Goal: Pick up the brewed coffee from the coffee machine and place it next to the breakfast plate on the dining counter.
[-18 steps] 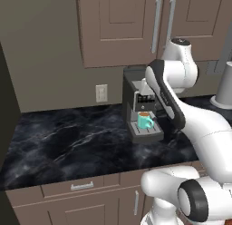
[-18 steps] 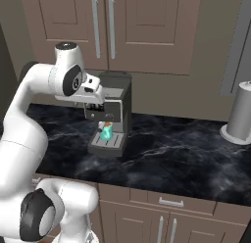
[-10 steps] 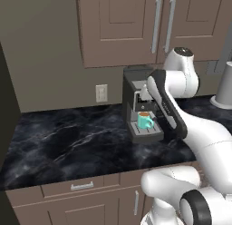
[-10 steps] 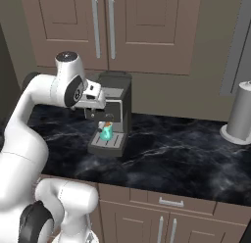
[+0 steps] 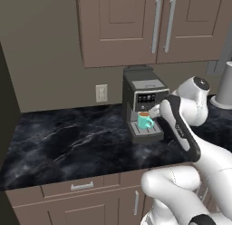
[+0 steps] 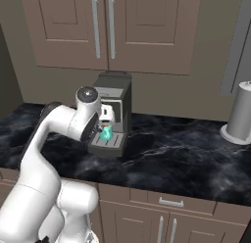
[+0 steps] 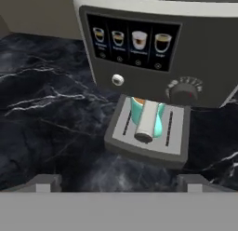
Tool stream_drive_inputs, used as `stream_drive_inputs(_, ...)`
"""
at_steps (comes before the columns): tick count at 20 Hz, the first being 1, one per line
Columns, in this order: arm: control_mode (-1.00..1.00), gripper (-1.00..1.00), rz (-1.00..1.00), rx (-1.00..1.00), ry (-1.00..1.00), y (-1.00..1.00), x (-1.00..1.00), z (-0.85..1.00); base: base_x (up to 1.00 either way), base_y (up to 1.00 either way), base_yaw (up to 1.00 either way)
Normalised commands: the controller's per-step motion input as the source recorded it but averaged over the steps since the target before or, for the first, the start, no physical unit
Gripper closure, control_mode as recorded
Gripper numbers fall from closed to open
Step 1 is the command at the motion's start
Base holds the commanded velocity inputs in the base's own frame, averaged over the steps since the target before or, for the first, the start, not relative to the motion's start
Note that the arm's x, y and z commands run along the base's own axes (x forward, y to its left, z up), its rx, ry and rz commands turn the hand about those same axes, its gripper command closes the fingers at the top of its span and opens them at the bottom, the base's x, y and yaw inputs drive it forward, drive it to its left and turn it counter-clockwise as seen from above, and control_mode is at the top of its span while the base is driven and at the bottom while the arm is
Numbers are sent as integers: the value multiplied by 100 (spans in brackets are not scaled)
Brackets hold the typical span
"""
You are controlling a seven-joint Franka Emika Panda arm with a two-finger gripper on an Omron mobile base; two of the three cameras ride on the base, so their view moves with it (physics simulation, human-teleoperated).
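The brewed coffee (image 5: 145, 121), a small teal mug, stands on the drip tray (image 7: 149, 132) of the coffee machine (image 5: 143, 100), right of centre in the left base view and left of centre in the right base view (image 6: 106, 133). In the hand view the mug (image 7: 147, 115) sits in the middle of the frame, partly behind a pale spout or handle that comes toward the camera; which of the two it is I cannot tell for sure. The gripper (image 7: 118, 181) shows as two grey finger tips (image 7: 44, 182) at the lower corners of that frame, set wide apart with nothing between them, well short of the mug. In the left base view the arm's wrist hangs just to the right of the machine.

The mug is likely rigid, light and smooth-glazed, so the pads could slip on it, and it carries liquid that will spill if tipped. A hold across the body, below the rim and clear of the handle, with the mug kept upright, looks the safest. The low head of the machine above it leaves little room, so drawing it straight out along the tray seems wise
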Motion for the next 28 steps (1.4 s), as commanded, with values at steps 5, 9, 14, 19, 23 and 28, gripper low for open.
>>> stream_drive_inputs(5,-100,-100,20,9,-11,-17,0,-21,0,0,0)
stream_drive_inputs(9,-100,-100,16,4,-6,-13,0,-21,0,0,0)
stream_drive_inputs(14,-100,-100,18,0,-9,-14,0,-19,0,0,0)
stream_drive_inputs(19,-100,-100,18,0,-7,-16,3,-6,0,0,0)
stream_drive_inputs(23,-100,-100,15,0,-3,-4,15,-1,0,0,0)
stream_drive_inputs(28,-100,-100,10,0,-6,0,12,-16,0,0,0)
